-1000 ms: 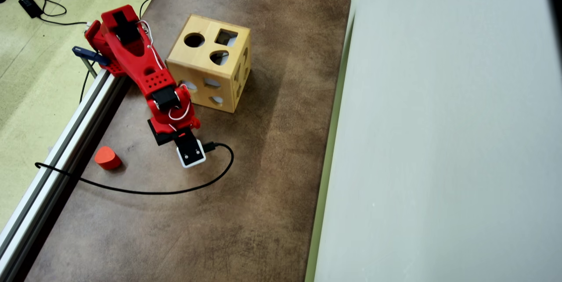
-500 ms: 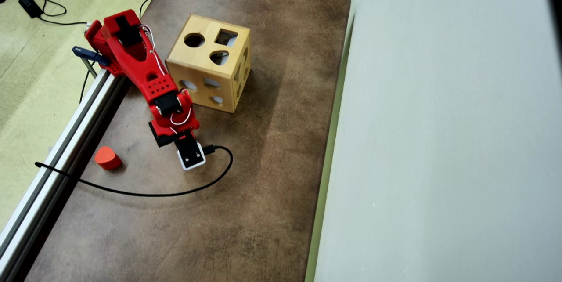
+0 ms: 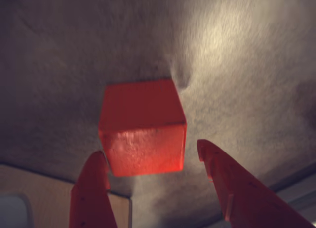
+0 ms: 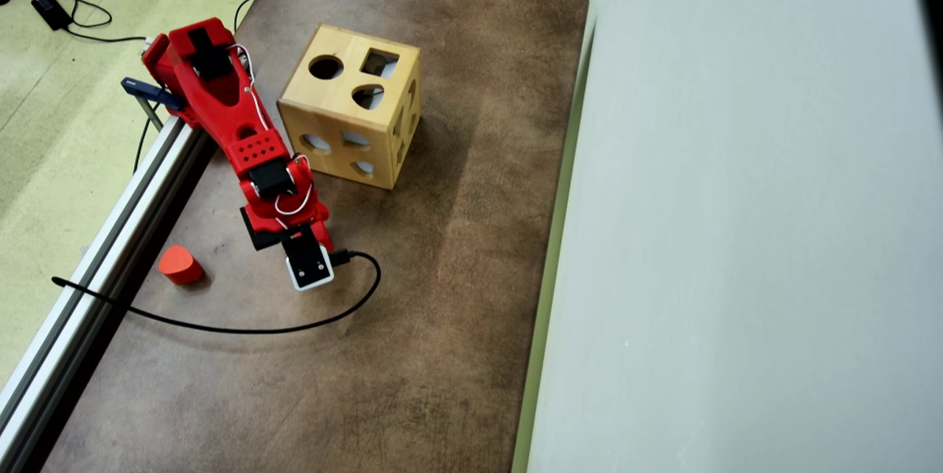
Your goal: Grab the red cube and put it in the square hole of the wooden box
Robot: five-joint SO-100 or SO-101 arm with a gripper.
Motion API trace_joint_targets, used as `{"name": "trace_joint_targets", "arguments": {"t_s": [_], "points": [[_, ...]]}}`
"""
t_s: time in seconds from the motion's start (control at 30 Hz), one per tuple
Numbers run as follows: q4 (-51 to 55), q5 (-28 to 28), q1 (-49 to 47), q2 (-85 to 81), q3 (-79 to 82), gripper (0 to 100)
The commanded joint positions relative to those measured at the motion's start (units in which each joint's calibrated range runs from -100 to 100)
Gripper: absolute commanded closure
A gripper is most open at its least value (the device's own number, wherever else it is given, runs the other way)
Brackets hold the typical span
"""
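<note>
Brown worktop (image 4: 442,274) below; my jaws are wide, the red cube (image 3: 142,127) just ahead. Next I slide forward and squeeze.

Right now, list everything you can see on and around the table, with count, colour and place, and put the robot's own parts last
red cube: one, bright red, on the table just ahead of the fingertips in the wrist view; hidden under the arm in the overhead view.
wooden box: one, pale wood, far part of the table.
square hole: one, dark, box top, beside a round and a half-round cutout.
rounded block: one, orange-red, near the rail.
table: one, brown.
black cable: one, curving from the wrist camera.
gripper: one, red, open, not touching the cube.
</note>
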Motion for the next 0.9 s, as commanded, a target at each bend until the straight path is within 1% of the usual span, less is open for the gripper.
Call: {"name": "trace_joint_targets", "arguments": {"t_s": [0.0,0.5,0.87], "points": [[-3.7,0.2,-0.1,-0.6,-0.4,71],[-4.0,0.2,-0.9,4.3,-1.1,71],[-4.0,0.1,-0.9,4.5,-1.1,71]]}}
